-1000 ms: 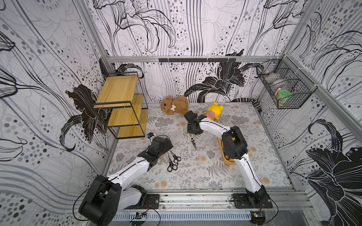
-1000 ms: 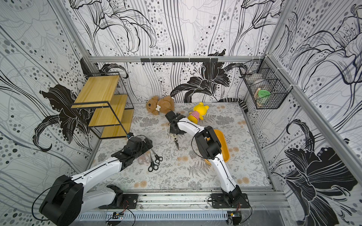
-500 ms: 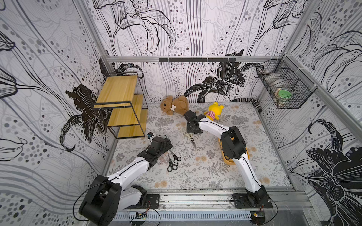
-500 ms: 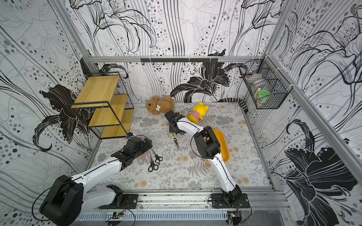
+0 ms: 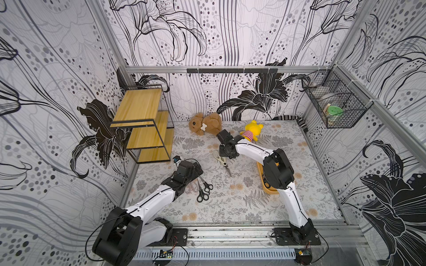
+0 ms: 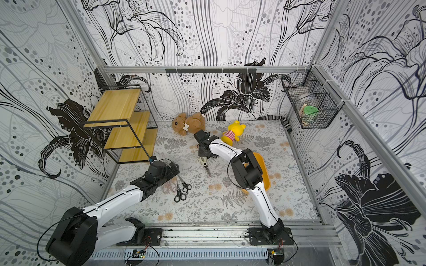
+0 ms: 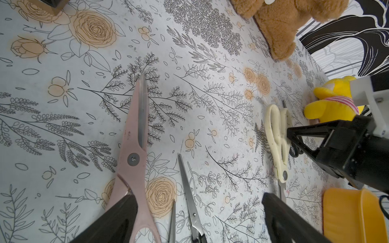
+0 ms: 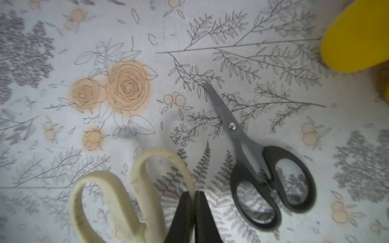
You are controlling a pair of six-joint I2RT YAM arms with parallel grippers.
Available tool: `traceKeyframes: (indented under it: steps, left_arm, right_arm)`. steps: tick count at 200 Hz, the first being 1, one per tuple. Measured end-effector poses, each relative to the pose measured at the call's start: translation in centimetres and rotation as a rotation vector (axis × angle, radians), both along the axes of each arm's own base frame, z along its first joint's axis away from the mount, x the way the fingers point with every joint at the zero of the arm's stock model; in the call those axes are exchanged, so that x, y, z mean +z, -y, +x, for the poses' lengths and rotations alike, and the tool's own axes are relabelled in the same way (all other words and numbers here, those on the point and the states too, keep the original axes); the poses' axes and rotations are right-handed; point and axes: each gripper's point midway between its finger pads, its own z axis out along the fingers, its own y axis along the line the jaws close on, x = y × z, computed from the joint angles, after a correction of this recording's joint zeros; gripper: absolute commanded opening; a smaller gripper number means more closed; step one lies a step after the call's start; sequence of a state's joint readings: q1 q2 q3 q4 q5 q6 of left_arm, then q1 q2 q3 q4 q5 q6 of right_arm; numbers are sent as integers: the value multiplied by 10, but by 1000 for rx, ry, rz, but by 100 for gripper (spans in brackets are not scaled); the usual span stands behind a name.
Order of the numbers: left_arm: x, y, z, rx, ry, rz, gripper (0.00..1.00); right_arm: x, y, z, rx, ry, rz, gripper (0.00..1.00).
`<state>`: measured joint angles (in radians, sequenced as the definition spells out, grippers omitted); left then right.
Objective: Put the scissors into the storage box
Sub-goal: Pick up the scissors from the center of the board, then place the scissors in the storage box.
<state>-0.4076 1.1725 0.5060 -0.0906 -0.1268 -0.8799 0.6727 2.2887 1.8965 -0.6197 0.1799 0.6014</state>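
Scissors [image 5: 202,196] on floral tabletop [image 5: 232,203]; lily-print walls [image 5: 230,34]

Table cover [image 5: 230,202] is white with grey ferns and peach roses; shears [image 8: 99,175] are cream, pale pink scissors [image 7: 131,168] steel-bladed, storage box [image 7: 347,214] orange-yellow.

The floral table [image 5: 230,202] I am watching.
On it lie cream shears [image 5: 220,159], pink scissors [image 7: 134,147], black scissors [image 5: 202,197], the orange storage box [image 6: 262,165], a brown teddy [image 5: 205,123], a yellow plush toy [image 5: 251,131], and a wooden shelf [image 5: 138,103].
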Motion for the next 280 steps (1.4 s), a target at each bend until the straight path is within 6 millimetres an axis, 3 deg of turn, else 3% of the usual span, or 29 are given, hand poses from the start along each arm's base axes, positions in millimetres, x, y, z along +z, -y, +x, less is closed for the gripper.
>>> traceKeyframes:
  steps: [44, 77, 120, 163, 192, 216, 250, 280]
  left_arm:
    - [-6, 18, -2, -75, -33, -58, 97]
    - [-17, 32, -4, -134, -88, -86, 97]
    - [-7, 63, 3, -233, -81, -100, 97]
    - [5, 100, 13, -341, -64, -78, 97]
    - [3, 111, 13, -371, -75, -73, 97]
    - [-5, 110, 11, -373, -101, -65, 97]
    - [-8, 109, 9, -372, -117, -58, 97]
    - [-8, 107, 8, -370, -120, -52, 97]
  right_arm:
    - [69, 21, -18, 11, 103, 28, 0]
    - [94, 50, -42, 4, 145, -2, 0]
    - [83, 99, -75, -13, 98, -104, 0]
    - [79, 166, -107, -88, 59, -158, 0]
    - [86, 223, -121, -199, 67, -163, 0]
    - [89, 258, -122, -265, 73, -182, 0]
    - [79, 290, -116, -320, 46, -222, 0]
    - [60, 292, -106, -320, 16, -243, 0]
